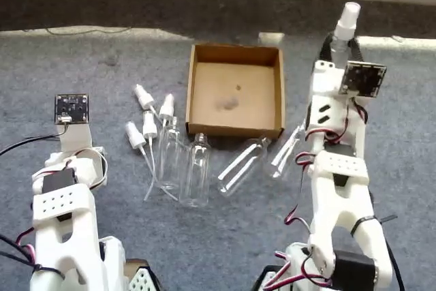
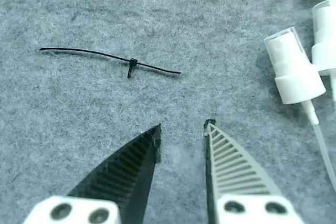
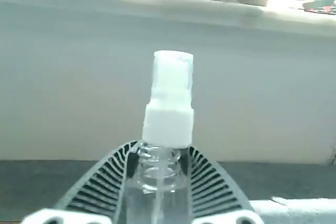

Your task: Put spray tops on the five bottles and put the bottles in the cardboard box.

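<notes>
**A:** What worried you most at that moment?

**B:** The right gripper (image 3: 163, 153) was clamped on the neck of the held bottle (image 3: 159, 192), and bare thread showed under the collar of its spray top (image 3: 169, 103). I judged the top only partly seated. A tilt towards the cardboard box (image 1: 235, 129) could have shaken it loose, or the smooth plastic could have slid in the jaws.

**A:** Anything else?

**B:** The box wall. The bottle was high and beyond the box's far right corner. A low swing back could have clipped the rim and shoved the box onto the four bare bottles (image 1: 197, 168) lying just near of it.

**A:** How was that arm standing?

**B:** It was stretched far out on the right, wrist raised, with the bottle pointing up and away.

**A:** And the left one?

**B:** It was folded at the near left. The left gripper (image 2: 182, 127) hung low over the carpet (image 2: 79, 129), jaws apart with nothing between them. A cable tie (image 2: 110, 59) lay beyond it, and the loose spray tops (image 1: 146, 117) were just to its right, left of the box.
</notes>
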You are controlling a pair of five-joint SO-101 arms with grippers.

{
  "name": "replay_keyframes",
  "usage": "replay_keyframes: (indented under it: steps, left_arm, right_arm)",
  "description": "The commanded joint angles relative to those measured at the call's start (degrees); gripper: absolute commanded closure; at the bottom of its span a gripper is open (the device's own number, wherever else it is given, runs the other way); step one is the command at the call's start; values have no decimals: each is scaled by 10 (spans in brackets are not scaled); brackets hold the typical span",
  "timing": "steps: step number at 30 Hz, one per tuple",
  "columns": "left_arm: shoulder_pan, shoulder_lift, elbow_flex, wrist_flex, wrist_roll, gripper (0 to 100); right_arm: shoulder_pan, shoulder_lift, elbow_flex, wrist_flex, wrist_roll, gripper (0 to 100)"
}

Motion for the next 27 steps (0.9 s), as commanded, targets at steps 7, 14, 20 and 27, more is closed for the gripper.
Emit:
replay_keyframes:
  steps: [7,14,20,27]
  left_arm:
    - [-4,-13,-3,-6,-4,864]
    - [-4,-15,4,-11,-4,864]
    - [-4,-14,6,-25,-4,864]
    - [39,-13,-19,-41,-4,863]
  right_arm:
    - [-186,68,-131,-17,-5,994]
    - [-253,284,-317,-16,76,994]
    - [-303,392,-376,-59,196,994]
    - [-307,407,-378,-87,196,994]
